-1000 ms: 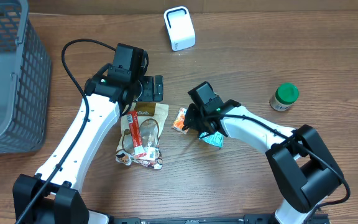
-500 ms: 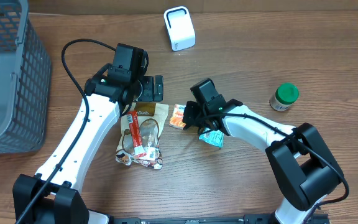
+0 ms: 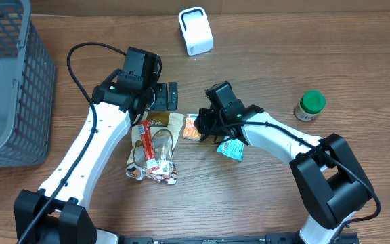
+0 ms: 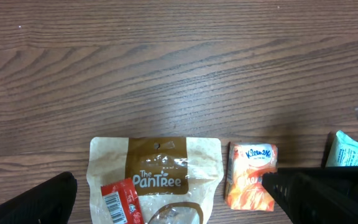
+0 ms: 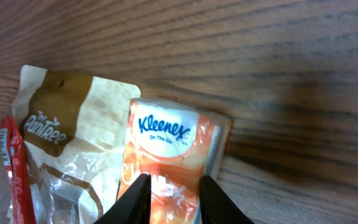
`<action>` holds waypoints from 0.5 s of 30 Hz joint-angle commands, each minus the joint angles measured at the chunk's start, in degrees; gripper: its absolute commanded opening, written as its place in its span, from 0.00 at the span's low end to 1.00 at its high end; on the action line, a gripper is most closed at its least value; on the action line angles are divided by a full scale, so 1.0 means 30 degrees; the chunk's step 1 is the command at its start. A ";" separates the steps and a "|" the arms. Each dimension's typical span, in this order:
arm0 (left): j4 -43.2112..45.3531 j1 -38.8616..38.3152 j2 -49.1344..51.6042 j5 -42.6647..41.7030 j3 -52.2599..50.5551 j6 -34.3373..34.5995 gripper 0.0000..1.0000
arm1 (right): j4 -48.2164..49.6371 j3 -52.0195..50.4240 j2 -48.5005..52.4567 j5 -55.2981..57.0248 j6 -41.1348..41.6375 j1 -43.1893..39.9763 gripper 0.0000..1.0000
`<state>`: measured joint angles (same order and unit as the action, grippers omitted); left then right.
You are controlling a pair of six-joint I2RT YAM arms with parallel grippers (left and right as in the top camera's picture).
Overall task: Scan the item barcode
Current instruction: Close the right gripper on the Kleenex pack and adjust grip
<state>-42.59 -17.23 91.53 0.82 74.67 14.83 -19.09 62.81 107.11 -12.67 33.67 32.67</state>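
My right hand (image 5: 174, 186) hangs low over the orange Kleenex pack (image 5: 166, 134), its two fingers a little apart with the pack's lower end showing between them; I cannot tell whether they nip it or only straddle it. The pack lies flat on the wooden table (image 5: 272, 56), its left edge just short of the brown and white PanTree pouch (image 5: 61, 137). A thin red packet (image 5: 12, 165) lies over the pouch's left side. A teal packet (image 3: 233, 150) lies just beside the pack on the other side, partly under my right arm. My left hand (image 3: 162, 96) is spread wide above the top of the pouch, touching nothing. The white scanner (image 3: 195, 30) stands well apart at the far edge of the table, and a green-lidded jar (image 3: 309, 105) stands off to my right. The grey mesh basket (image 3: 36, 81) fills the far left corner; only its grey floor shows inside.
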 commanded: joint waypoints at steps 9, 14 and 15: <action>-0.0007 -0.0015 -0.0153 -0.0138 0.0233 0.0197 1.00 | -0.0197 0.0160 0.0226 0.0554 0.0867 -0.0058 0.27; -0.0007 -0.0015 -0.0153 -0.0138 0.0233 0.0197 1.00 | -0.0066 0.0007 0.0896 0.0335 0.1362 -0.0051 0.27; -0.0007 -0.0015 -0.0153 -0.0138 0.0233 0.0204 1.00 | -0.0095 0.0007 0.1115 0.0335 0.1537 -0.0044 0.27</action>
<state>-42.59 -17.23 91.53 0.82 74.67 14.83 -19.57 62.85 108.29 -11.79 36.56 32.67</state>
